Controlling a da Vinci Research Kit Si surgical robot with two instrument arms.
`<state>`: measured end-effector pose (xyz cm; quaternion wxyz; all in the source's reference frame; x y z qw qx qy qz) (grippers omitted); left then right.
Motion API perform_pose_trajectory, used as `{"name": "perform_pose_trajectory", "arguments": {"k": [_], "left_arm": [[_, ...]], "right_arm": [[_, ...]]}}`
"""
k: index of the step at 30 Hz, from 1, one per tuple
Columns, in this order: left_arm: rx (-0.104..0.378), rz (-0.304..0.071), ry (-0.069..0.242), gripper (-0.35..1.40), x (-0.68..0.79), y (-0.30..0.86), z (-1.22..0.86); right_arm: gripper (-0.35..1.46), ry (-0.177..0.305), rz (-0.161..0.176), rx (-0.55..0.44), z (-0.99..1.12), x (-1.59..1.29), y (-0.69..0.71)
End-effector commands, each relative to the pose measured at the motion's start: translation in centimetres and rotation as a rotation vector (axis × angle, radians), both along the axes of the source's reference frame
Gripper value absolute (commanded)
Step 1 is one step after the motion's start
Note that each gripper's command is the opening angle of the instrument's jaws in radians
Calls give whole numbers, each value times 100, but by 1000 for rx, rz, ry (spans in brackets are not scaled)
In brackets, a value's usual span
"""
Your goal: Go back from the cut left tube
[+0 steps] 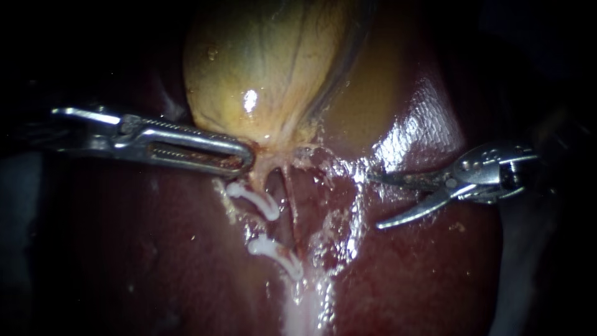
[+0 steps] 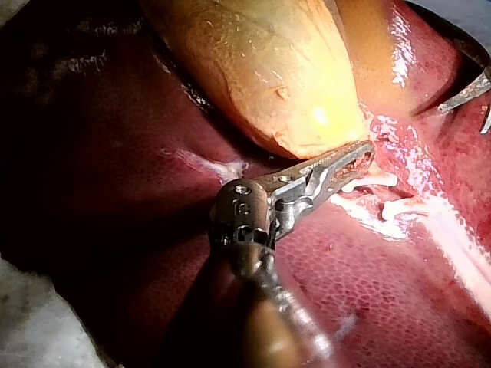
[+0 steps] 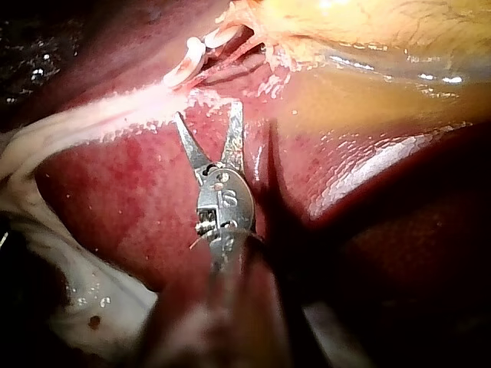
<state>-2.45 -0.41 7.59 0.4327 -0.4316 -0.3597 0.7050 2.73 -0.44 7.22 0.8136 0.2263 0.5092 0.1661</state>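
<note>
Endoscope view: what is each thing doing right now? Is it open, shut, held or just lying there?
left instrument: jaws shut on the gallbladder's narrow end.
right instrument: jaws open, holding nothing, off to the side of the clips.
gallbladder: plump, whole, gripped at its narrow end.
upper clip: closed, in place.
lower clip: closed, with a gap between it and the upper one.
liver: wet and shiny, lying flat.

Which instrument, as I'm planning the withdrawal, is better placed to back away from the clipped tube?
Right instrument: its end effector is open, holding nothing, beside the clips. The left instrument grips tissue under the gallbladder.
</note>
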Motion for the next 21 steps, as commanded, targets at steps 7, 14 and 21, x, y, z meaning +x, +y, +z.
{"name": "perform_pose_trajectory", "arguments": {"k": [7,14,21], "left_arm": [[-5,0,2,-35,-19,-5,14],[-6,10,-2,-35,-32,-10,27],[-5,17,-3,-35,-33,-11,31]], "right_arm": [[143,7,6,0,0,1,-1],[143,11,11,1,-3,2,0],[143,15,15,3,-5,3,2]]}}
